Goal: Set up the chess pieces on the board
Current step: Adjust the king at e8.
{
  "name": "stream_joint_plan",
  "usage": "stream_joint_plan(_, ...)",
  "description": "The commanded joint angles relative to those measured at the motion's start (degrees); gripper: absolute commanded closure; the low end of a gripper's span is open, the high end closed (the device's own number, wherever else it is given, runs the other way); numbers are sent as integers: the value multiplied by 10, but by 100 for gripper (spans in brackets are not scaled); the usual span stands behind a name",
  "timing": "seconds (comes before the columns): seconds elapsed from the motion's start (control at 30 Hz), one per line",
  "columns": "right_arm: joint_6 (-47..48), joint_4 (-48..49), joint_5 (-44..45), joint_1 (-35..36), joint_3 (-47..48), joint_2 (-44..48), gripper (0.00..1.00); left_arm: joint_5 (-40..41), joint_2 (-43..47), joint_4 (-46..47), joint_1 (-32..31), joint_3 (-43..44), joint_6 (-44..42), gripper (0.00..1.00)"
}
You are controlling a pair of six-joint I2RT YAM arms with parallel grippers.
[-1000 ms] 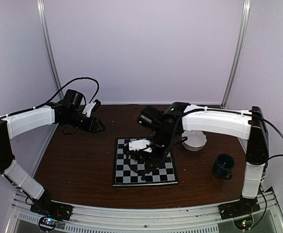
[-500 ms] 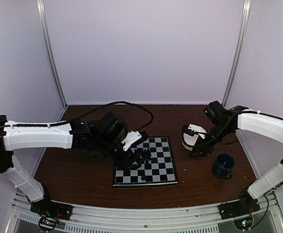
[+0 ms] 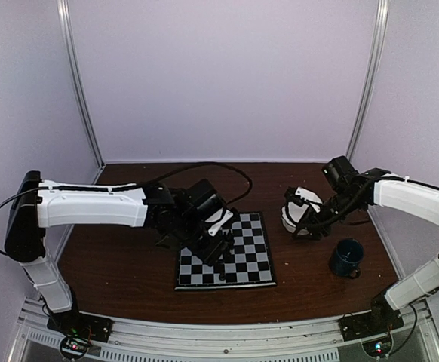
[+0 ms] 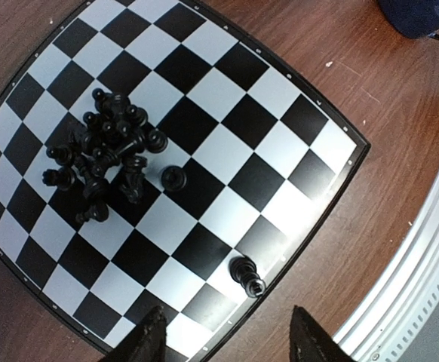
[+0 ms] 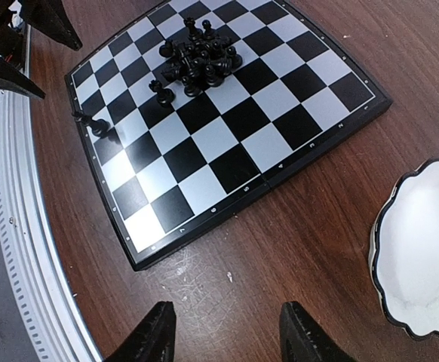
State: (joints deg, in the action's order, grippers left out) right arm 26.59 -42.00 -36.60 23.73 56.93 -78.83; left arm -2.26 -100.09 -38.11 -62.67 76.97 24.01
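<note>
**Left gripper (image 3: pixel 213 245) hanging open over board (image 3: pixel 250 256), right gripper (image 3: pixel 308 226) open by bowl (image 3: pixel 286 219)**

From the top camera, the left gripper is reaching over the board's middle. The right gripper is pointing down just beside the bowl, well apart from the board. The mug (image 3: pixel 347 258) is sitting on the table (image 3: pixel 121 256), right of the board. The left arm is hiding most of the pieces here.

From the left wrist, the left gripper (image 4: pixel 227 317) is hanging above the board (image 4: pixel 227 98), its 2 fingers (image 4: pixel 153 339) spread wide with nothing between them. The pieces (image 4: pixel 102 154) are lying in 1 tight heap on the board. A single piece (image 4: pixel 173 178) is standing just beside the heap. Another (image 4: pixel 246 274) is standing upright near the rim.

From the right wrist, the right gripper (image 5: pixel 227 309) is keeping its fingers (image 5: pixel 148 335) apart and gripping nothing. It is hovering over bare table (image 5: pixel 295 256) between the board (image 5: pixel 265 143) and the bowl (image 5: pixel 423 249). The heap of pieces (image 5: pixel 197 60) is sitting toward the board's far side.
</note>
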Motion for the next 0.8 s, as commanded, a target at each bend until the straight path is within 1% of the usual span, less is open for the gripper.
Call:
stream_joint_plan(0.0,-2,10,-23,-3,3,-7,50,-10,-18,-23,-3,24,47,44)
stream_joint_plan(0.17,-1,9,-24,-3,3,-7,50,-15,-42,-36,-22,40,48,43)
stream_joint_plan(0.27,1,8,-22,-3,3,-5,50,1,-59,-49,-27,52,58,44)
stream_joint_plan(0.47,3,8,-21,-3,3,-4,50,31,-85,-61,-29,69,69,52)
stream_joint_plan(0.6,4,8,-22,-3,2,-4,50,23,-96,-64,-29,76,68,59)
stream_joint_plan(0.7,4,7,-22,-3,2,-4,50,23,-100,-64,-29,78,69,60)
stream_joint_plan(0.77,5,7,-21,-3,2,-3,50,2,-103,-64,-29,79,69,61)
